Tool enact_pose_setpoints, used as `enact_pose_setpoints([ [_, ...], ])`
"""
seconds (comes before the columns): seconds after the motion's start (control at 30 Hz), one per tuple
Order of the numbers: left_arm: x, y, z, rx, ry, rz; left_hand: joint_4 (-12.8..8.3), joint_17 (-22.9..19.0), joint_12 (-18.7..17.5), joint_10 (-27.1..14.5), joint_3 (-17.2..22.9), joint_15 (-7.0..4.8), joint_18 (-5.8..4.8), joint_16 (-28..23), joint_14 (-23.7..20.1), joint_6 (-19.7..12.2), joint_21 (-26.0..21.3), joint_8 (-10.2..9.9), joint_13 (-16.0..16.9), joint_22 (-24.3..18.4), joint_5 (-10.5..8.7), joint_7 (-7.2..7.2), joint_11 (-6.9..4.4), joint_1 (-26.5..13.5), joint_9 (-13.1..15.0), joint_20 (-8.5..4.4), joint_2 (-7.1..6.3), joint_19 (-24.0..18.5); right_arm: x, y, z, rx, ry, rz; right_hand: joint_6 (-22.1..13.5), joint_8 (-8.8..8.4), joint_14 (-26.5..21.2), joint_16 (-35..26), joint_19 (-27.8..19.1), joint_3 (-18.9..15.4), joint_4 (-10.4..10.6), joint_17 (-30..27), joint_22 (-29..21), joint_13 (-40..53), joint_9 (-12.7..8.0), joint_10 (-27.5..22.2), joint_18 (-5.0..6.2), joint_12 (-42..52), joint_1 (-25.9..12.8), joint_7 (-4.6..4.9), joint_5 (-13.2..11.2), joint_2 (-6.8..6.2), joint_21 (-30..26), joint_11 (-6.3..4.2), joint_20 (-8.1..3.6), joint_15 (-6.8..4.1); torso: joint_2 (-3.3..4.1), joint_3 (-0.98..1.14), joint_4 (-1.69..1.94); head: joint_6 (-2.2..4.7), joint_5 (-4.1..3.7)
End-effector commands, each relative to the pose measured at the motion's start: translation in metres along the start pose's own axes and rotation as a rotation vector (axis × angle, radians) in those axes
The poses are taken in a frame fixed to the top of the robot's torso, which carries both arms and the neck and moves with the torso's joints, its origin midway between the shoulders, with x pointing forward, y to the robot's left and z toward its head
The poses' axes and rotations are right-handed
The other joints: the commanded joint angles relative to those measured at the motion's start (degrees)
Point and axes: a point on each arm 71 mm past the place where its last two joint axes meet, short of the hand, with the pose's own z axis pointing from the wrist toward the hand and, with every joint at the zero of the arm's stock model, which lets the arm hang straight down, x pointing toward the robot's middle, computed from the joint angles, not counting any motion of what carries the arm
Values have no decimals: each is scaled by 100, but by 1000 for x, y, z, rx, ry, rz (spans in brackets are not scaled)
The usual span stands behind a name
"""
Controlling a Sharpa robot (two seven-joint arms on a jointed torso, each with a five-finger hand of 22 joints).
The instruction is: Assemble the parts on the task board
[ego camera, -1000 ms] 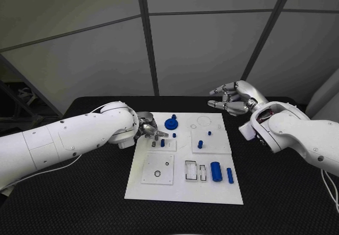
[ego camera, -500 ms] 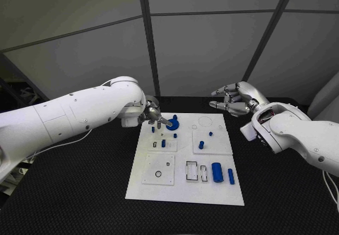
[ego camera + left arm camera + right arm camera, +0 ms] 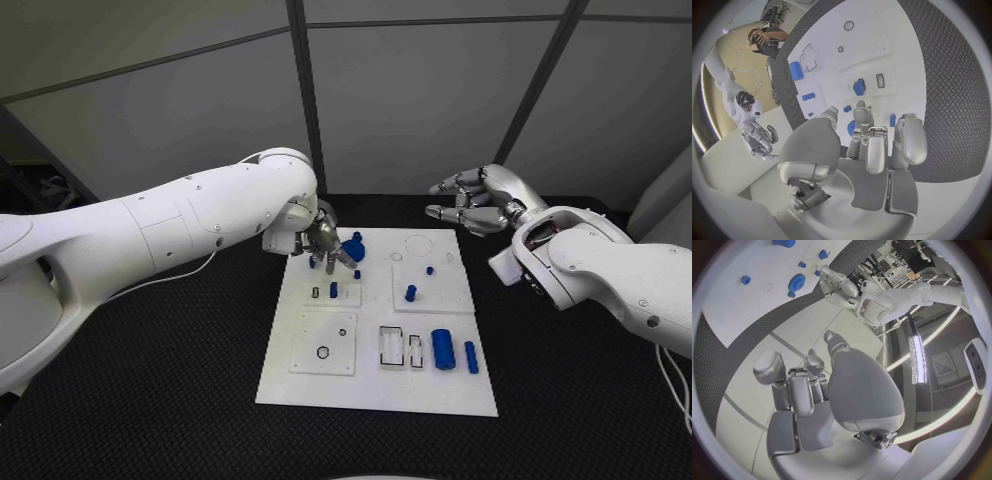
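The white task board (image 3: 433,385) lies in the middle of the black table. My left hand (image 3: 323,243) hangs over its far left corner, fingers pointing down and apart, close beside the blue gear (image 3: 356,246); I see nothing held in it. In the left wrist view the left hand (image 3: 867,145) has its fingers curled over the board (image 3: 873,30). My right hand (image 3: 473,205) is raised beyond the board's far right corner, fingers loosely curled, holding nothing. A thick blue cylinder (image 3: 443,350) and a slim blue bar (image 3: 470,358) lie near the front right.
Small blue pegs stand on the board: one (image 3: 410,295) in the right middle plate, one (image 3: 333,291) in the left plate. A plate with a ring hole (image 3: 322,352) and rectangular slots (image 3: 391,346) are at the front. The right wrist view shows the gear (image 3: 797,280).
My left arm has shifted slightly at the board's far left corner beside the gear. The right hand has stayed in place.
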Motion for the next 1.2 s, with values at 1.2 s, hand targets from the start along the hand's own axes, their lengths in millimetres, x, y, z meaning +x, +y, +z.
enact_pose_setpoints([
  [1.2,16,-4,19,-47,81,64,-209,1405,54,-46,-81,41,38,-30,562,111,2,-161,59,66,37,29,-10,395,-58,28,261,-8,4,4,2,-10,23,-5,26,31,370,-22,-30,-25,25,648,-5,-1,-8,13,110,-23,-66,15,-9,12,-41,-32,-17,-29,-4,0,13,-75,-20],
])
